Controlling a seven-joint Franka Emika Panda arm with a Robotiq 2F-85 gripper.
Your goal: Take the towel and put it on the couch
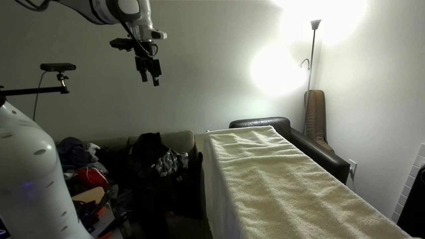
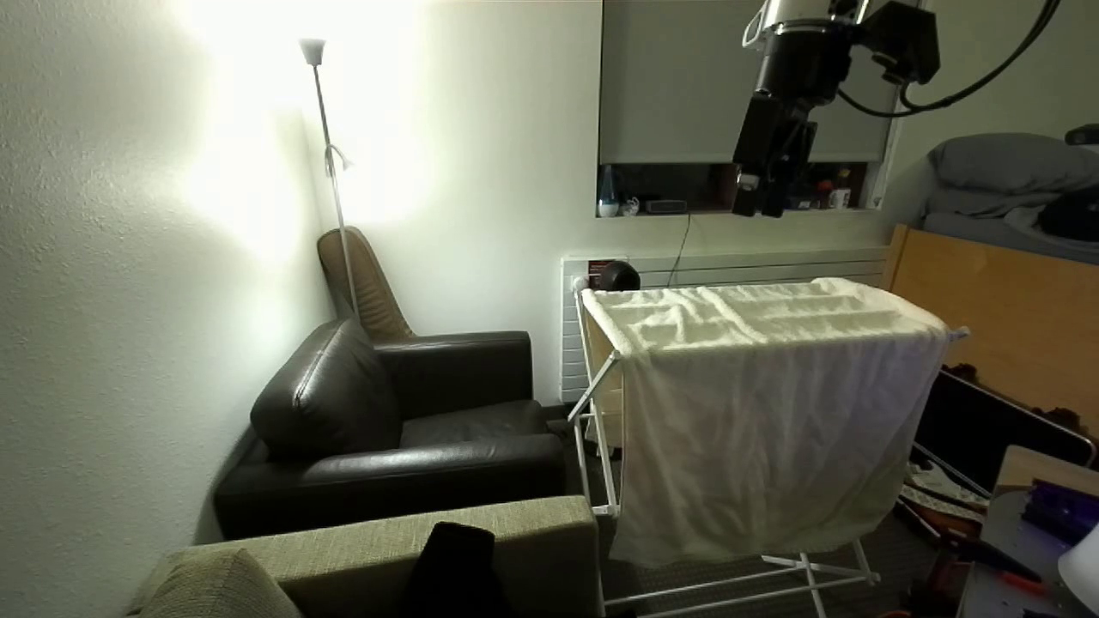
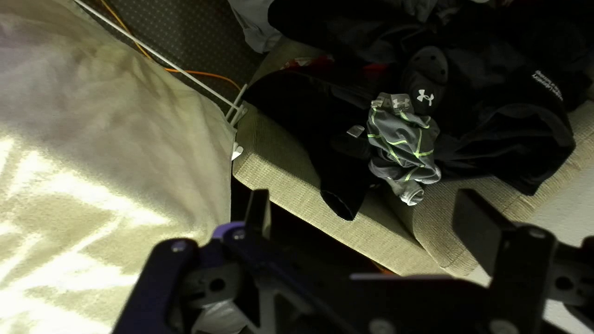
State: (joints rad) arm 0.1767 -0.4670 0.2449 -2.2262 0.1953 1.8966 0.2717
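Observation:
The towel [image 1: 282,179], a large cream cloth, lies spread over a white drying rack [image 2: 807,566]. Its near side hangs down toward the floor in an exterior view [image 2: 755,446]. High above the furniture, my gripper [image 1: 150,81] points downward, apart from the towel. In the wrist view its two fingers [image 3: 482,227] stand wide apart with nothing between them, so it is open. The towel [image 3: 116,139] fills the left of that view. Beside it is the beige couch [image 3: 301,204], partly hidden under dark clothes [image 3: 334,153].
A dark leather armchair [image 2: 464,463] stands by the wall beyond the beige couch, with a floor lamp [image 2: 330,146] and a brown case [image 2: 369,283] behind it. A cluttered small table [image 1: 99,212] sits near the robot's base. A wooden bed frame [image 2: 996,318] rises past the rack.

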